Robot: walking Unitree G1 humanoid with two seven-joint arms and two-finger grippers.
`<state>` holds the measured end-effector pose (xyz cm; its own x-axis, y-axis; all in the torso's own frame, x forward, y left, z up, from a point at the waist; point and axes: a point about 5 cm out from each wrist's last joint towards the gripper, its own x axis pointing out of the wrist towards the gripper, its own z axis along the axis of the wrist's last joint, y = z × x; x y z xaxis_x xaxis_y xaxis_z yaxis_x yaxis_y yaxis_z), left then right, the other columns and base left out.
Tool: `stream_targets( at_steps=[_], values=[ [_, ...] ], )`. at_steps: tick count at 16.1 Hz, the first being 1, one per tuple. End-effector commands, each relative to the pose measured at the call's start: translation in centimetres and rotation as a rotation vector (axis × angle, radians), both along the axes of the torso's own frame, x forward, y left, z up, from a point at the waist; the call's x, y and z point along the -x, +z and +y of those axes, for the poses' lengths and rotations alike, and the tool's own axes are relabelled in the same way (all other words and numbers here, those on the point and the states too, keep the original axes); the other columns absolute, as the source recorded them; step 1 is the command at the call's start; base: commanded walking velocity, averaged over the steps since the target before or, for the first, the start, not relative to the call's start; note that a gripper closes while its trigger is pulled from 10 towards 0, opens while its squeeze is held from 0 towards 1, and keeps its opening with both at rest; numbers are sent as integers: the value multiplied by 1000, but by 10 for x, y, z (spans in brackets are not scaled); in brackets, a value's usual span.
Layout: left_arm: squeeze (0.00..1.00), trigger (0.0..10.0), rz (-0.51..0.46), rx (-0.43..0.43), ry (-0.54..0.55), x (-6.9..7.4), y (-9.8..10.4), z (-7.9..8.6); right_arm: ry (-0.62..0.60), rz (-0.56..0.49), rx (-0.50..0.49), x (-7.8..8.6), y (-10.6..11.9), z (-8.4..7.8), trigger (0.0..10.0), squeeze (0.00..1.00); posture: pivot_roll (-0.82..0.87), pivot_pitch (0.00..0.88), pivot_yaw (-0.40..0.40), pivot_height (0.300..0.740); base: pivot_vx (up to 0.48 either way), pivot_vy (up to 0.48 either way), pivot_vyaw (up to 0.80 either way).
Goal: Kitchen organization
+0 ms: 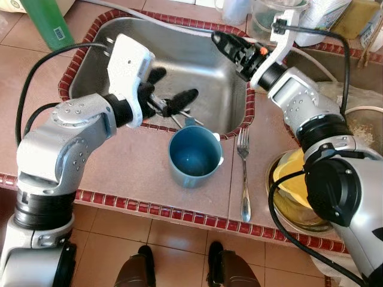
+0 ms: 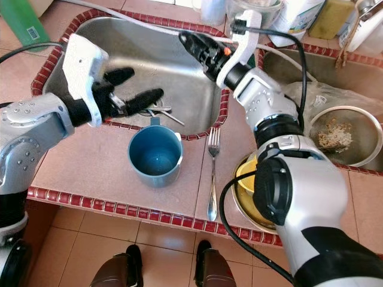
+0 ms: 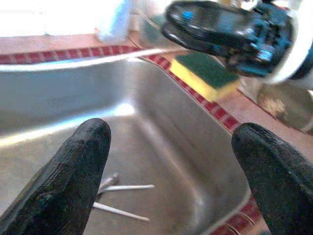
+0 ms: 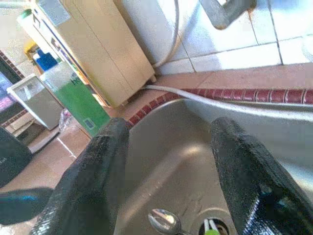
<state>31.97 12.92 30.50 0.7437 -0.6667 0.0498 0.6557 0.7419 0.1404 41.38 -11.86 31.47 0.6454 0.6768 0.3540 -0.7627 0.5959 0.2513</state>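
Blue mug [image 1: 194, 156] sits upright on the tiled counter [image 1: 119, 170], just beside the sink [image 1: 197, 66] rim. Left gripper [image 1: 172, 89] spread wide, empty, above the rim behind it; right gripper [image 1: 230, 48] parted, empty, over the sink. Mug is likely rigid, light, slick-walled: pinch the rim wall or handle.

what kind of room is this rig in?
Almost certainly a home kitchen, at the counter. A steel sink is set into a tiled counter; a blue mug and a fork lie beside it, and a sponge sits at the sink's edge.
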Motion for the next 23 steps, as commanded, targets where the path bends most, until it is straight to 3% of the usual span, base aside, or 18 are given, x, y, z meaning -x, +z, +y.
stream_targets(
  at_steps=[1, 4, 7, 10, 13, 14, 15, 23],
  values=[
    [0, 10000, -21, 39, 27, -2, 7, 4, -17, -59, -25, 1, 16, -8, 10000, 1000, 4, 314, -88, 740, 0, 0, 0],
    [0, 10000, -9, 131, 116, -7, 8, 17, 17, -156, -51, 7, 39, -9, 10000, 1000, 3, 281, -88, 740, 0, 0, 0],
    [0, 10000, -25, 165, 183, -10, 8, 27, 15, -243, -74, 12, 58, -12, 10000, 1000, -2, 242, -87, 740, 0, 0, 0],
    [0, 10000, -26, 205, 287, -14, 4, 40, -18, -288, -86, 16, 60, -20, 10000, 1000, 4, 190, -74, 740, 0, 0, 0],
    [0, 10000, -58, 245, 381, -13, 0, 50, -136, -309, -94, 19, 53, -30, 10000, 1000, 0, 148, -63, 740, 0, 0, 0],
    [0, 10000, -52, 258, 400, -12, -5, 52, -164, -307, -99, 22, 48, -32, 10000, 467, -11, 129, -55, 740, 0, 0, 0],
    [0, 10000, -72, 266, 409, -11, -7, 53, -185, -308, -85, 25, 43, -33, 10000, 0, -19, 119, -49, 740, 0, 0, 0],
    [0, 10000, -68, 278, 413, -7, -33, 43, -376, -260, -19, 57, -5, -52, 10000, 0, -86, 53, -12, 740, 0, 0, 0]
  ],
)
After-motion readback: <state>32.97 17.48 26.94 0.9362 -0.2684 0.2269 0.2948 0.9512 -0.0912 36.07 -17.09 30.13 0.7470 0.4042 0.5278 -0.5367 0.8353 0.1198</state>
